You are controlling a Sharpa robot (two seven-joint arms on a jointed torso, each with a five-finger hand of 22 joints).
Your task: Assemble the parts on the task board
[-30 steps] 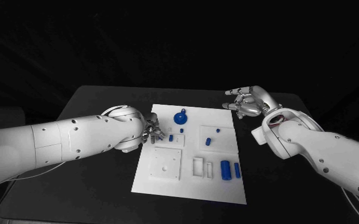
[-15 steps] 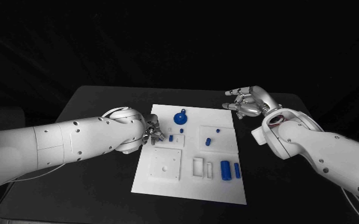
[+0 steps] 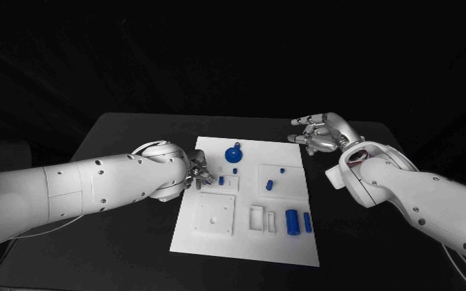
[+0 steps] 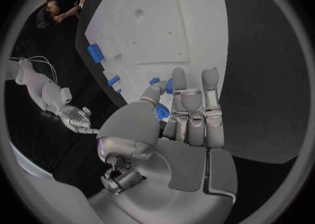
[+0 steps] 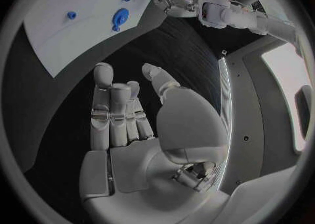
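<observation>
1. Head view: task board (image 3: 245,237) lies in the middle of the black tabletop (image 3: 126,136). The left hand (image 3: 199,174) sits at the board's left edge, fingertips just beside a small blue part (image 3: 221,179); this hand is far nearer to it than the other. The part looks to lie with its long axis running away from the robot. The right hand (image 3: 320,133) hovers off the board's far right corner, fingers loosely spread, holding nothing. A round blue part (image 3: 234,153) stands further back on the board; two blue cylinders (image 3: 293,221) lie near the front right.

2. Left wrist view: the left hand (image 4: 187,116) has its fingers extended over the board's edge, with a blue part (image 4: 162,111) at the thumb and fingertips. Whether it is pinched or only touched I cannot tell.

3. Right wrist view: the right hand (image 5: 125,114) is open and empty above bare tabletop, well apart from the task board (image 5: 72,30).
</observation>
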